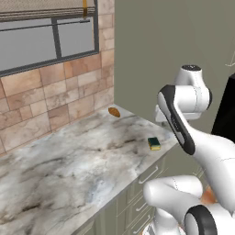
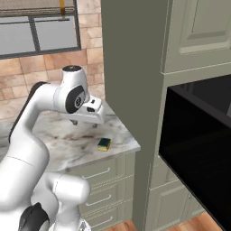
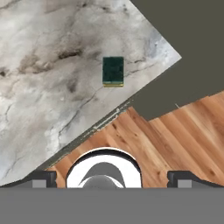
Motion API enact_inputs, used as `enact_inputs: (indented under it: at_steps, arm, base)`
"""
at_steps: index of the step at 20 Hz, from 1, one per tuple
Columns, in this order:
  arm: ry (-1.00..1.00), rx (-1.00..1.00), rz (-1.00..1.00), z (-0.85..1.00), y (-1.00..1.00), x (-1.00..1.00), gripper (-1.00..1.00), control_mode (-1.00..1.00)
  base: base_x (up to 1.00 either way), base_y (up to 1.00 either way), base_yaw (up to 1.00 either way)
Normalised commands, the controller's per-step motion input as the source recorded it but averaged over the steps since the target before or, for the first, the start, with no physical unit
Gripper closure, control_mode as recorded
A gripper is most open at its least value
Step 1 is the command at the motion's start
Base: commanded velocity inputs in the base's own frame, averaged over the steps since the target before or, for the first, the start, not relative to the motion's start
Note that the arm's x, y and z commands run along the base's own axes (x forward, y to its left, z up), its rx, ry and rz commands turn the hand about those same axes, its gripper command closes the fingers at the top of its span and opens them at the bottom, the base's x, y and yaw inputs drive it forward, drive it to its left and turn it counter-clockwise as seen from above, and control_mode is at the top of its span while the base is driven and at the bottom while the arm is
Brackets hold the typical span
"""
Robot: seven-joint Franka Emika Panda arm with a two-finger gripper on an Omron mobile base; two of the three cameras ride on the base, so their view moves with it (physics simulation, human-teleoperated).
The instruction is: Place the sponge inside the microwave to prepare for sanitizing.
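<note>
Your gripper (image 3: 112,178) is fully open and holds nothing, hanging above the surface (image 1: 69,160) so it can descend. The sponge (image 1: 154,143) lies near the surface's front corner, well apart from the microwave (image 2: 198,149).

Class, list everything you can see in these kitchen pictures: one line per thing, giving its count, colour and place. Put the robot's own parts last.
sponge: one, yellow with dark green top, on the counter near its front corner.
small rounded object: one, orange-brown, on the counter by the wall.
counter: one, grey-white marble, over pale green drawers.
window: one, grey-framed, above the brick backsplash.
microwave: one, black, built into the tall cabinet at right.
floor: wooden, brown.
gripper: one, dark-tipped, open, above the counter edge.
</note>
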Motion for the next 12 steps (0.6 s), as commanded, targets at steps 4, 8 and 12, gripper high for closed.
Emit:
enact_inputs:
  at_steps: [4, 8, 12]
  arm:
    - [0.0, 0.0, 0.0, -0.41, 0.0, 0.56, -1.0, -1.0]
    - [0.0, 0.0, 0.0, -0.58, 0.0, 0.46, -1.0, -1.0]
    - [0.0, -0.01, 0.0, -0.6, 0.0, 0.41, -1.0, -1.0]
  base:
    - [0.0, 0.0, 0.0]
    - [0.0, 0.0, 0.0]
    - [0.0, 0.0, 0.0]
